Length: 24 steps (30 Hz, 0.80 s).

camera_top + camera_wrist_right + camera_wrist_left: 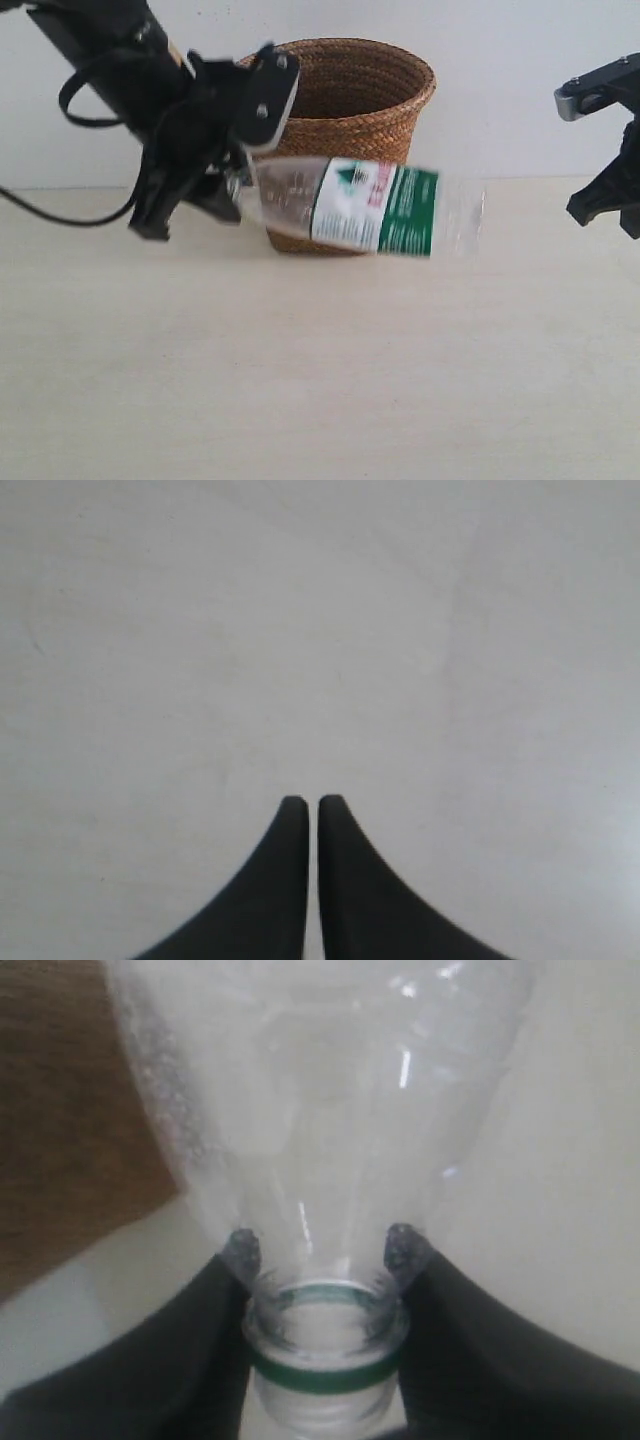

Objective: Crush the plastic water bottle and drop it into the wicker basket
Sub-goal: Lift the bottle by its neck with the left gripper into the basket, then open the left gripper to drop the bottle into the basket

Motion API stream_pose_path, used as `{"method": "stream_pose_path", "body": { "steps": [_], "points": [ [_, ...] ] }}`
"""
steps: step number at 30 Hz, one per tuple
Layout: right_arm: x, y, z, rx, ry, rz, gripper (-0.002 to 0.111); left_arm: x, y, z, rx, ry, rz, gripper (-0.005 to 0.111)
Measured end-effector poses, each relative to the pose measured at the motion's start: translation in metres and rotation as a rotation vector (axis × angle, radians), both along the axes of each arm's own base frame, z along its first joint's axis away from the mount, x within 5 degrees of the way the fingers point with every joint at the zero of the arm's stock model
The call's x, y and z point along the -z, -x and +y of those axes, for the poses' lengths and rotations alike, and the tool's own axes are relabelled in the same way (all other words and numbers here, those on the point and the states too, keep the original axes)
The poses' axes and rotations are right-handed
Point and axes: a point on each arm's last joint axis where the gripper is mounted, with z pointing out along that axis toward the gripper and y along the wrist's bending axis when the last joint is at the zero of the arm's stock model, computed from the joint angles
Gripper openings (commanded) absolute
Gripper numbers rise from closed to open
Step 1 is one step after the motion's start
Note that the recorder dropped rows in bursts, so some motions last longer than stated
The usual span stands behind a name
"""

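Observation:
The plastic water bottle [365,205] hangs sideways in the air in front of the wicker basket [352,95], clear with a white-and-green label. My left gripper [240,185] is shut on its neck; in the left wrist view the fingers clamp the neck just past a green ring, and the plastic water bottle [320,1110] swells away from my left gripper [318,1245]. No cap shows on the open neck. My right gripper [610,205] hovers at the far right, apart from the bottle. In its own view my right gripper [313,800] is shut on nothing above bare table.
The basket's brown woven side [60,1110] shows beside the bottle in the left wrist view. A pale table [320,380] spreads in front, with a white wall behind. A black cable [60,210] trails from the left arm.

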Motion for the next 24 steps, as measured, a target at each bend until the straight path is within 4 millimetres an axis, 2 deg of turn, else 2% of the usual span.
{"method": "stream_pose_path", "body": {
  "steps": [2,3,5,8,9,10,13,24],
  "points": [
    [0.0,0.0,0.002,-0.012,-0.019,0.001,0.0,-0.022,-0.025,-0.001,-0.1,0.094,-0.156,0.008],
    [0.0,0.0,0.003,-0.016,-0.03,0.003,0.0,-0.032,-0.041,-0.001,-0.19,0.187,-0.248,0.017],
    [0.001,0.0,0.005,-0.013,-0.051,0.005,0.0,-0.044,-0.066,-0.001,-0.273,0.319,-0.372,0.046],
    [0.001,0.001,0.007,-0.027,-0.078,0.011,0.0,-0.038,-0.087,-0.002,-0.351,0.393,-0.396,0.093],
    [0.001,0.001,0.009,-0.033,-0.093,0.015,0.0,-0.033,-0.092,-0.005,-0.403,0.447,-0.382,0.099],
    [0.001,0.001,0.01,-0.043,-0.099,0.016,0.0,-0.029,-0.096,-0.007,-0.454,0.497,-0.369,0.1],
    [0.002,0.0,0.013,-0.065,-0.123,0.011,0.0,-0.026,-0.101,-0.009,-0.528,0.581,-0.363,0.095],
    [0.002,0.0,0.015,-0.084,-0.139,0.009,0.0,-0.027,-0.102,-0.008,-0.557,0.59,-0.364,0.093]
  ]
}}
